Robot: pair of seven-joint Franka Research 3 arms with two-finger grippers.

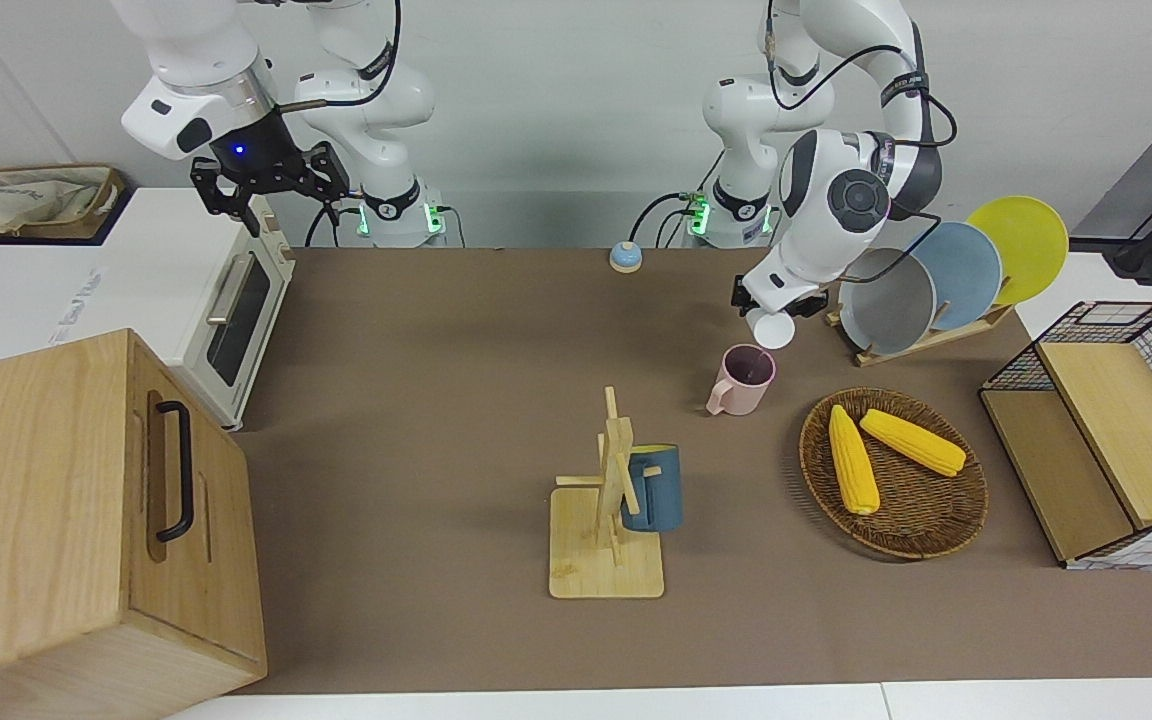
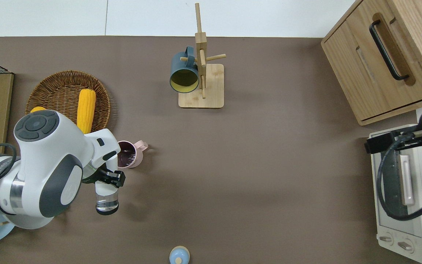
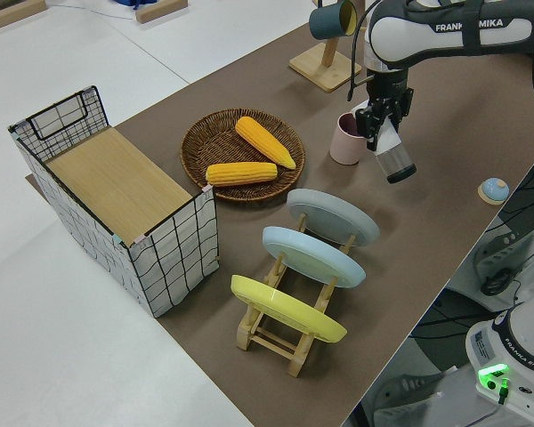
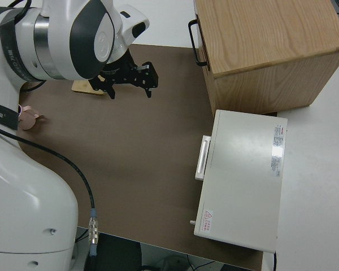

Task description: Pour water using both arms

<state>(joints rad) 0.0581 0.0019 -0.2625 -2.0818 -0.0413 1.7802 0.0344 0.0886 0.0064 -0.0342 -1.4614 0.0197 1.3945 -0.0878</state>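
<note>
Right now, taking my two arms in turn from left to right, I am gripping a clear bottle (image 2: 106, 196) in my left gripper (image 2: 109, 178), fingers clamped around its white upper part, and I am holding it tipped well over so that its long axis is running from the transparent base, which is pointing back toward my own base, to the mouth, which is aiming at the pink mug (image 2: 129, 154). That mug is standing upright on the brown table (image 2: 269, 165), just beside the wicker basket (image 2: 64, 84) with the corn, and the overhead view is showing the bottle's mouth reaching toward the mug's rim on the side nearer me. That is the relation everything is turning on: I am judging that the mouth needs to stay over the opening, not short of it, or the water will be landing on the table. My left wrist is bent downward and rolled, forearm folded low. My right gripper (image 1: 271, 180) is parked with its fingers spread open.
</note>
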